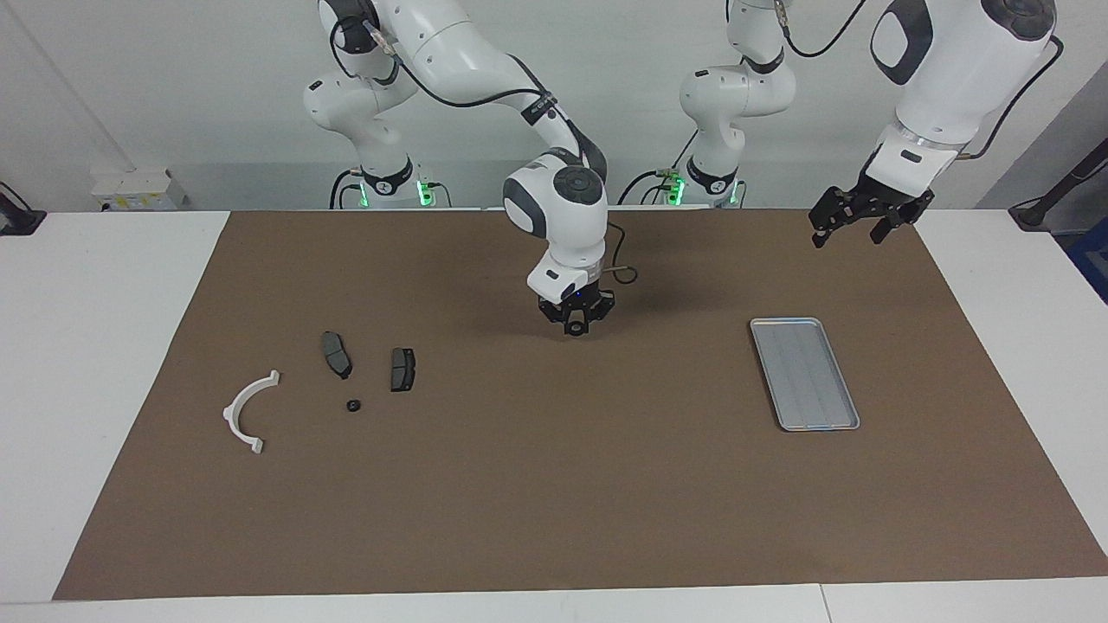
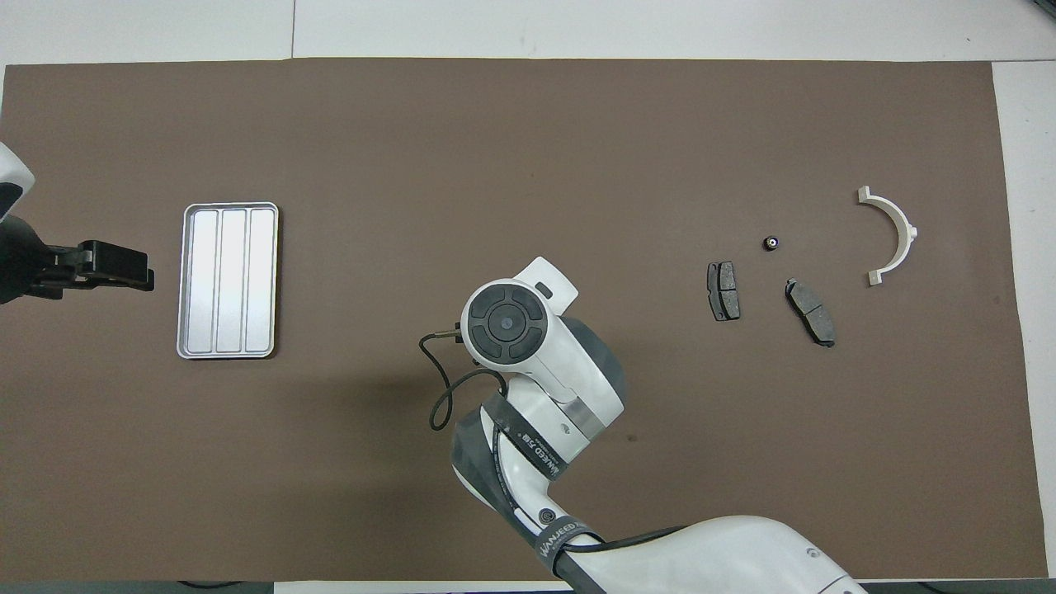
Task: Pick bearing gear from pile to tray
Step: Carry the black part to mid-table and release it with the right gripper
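Note:
My right gripper [image 1: 575, 327] hangs over the middle of the brown mat, between the pile and the tray, shut on a small black round bearing gear [image 1: 575, 329]. From overhead its own wrist [image 2: 505, 322] hides the fingers and the gear. The pile lies toward the right arm's end: two dark brake pads [image 1: 337, 354] [image 1: 402, 369], a white curved bracket [image 1: 249, 410] and another tiny black round piece [image 1: 353, 405]. The silver tray [image 1: 805, 373] lies empty toward the left arm's end. My left gripper [image 1: 853, 221] waits open, raised over the mat's edge beside the tray.
A brown mat [image 1: 554, 484] covers most of the white table. In the overhead view the tray [image 2: 228, 280] sits next to the left gripper [image 2: 115, 266], and the pile's pads [image 2: 723, 290] [image 2: 810, 311], bracket [image 2: 889, 235] and round piece [image 2: 770, 242] lie apart from each other.

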`<action>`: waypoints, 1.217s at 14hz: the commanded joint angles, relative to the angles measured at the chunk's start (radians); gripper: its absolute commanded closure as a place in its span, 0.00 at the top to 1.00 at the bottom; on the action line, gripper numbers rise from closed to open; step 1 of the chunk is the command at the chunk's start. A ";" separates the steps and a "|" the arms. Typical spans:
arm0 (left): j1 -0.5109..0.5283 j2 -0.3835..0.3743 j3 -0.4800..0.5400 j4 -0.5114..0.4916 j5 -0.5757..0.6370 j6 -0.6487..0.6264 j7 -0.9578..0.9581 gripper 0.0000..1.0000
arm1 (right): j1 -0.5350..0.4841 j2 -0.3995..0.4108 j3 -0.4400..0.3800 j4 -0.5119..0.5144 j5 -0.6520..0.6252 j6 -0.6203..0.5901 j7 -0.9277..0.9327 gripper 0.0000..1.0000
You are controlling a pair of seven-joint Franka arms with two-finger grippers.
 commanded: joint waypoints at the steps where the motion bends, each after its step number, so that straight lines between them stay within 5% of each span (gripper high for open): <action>1: -0.010 -0.041 0.002 -0.062 0.015 0.074 -0.090 1.00 | 0.000 -0.005 -0.004 -0.024 0.006 0.039 0.012 0.00; 12: -0.027 -0.048 0.004 -0.066 0.012 0.044 -0.103 1.00 | -0.014 -0.003 -0.004 -0.118 0.006 0.174 0.000 0.00; 15: -0.026 -0.050 0.004 -0.068 0.012 0.043 -0.135 1.00 | -0.014 -0.003 -0.004 -0.107 0.010 0.154 0.012 0.63; 17: -0.027 -0.053 0.004 -0.074 0.012 0.051 -0.147 1.00 | -0.017 -0.008 -0.004 -0.056 0.013 0.067 0.012 0.68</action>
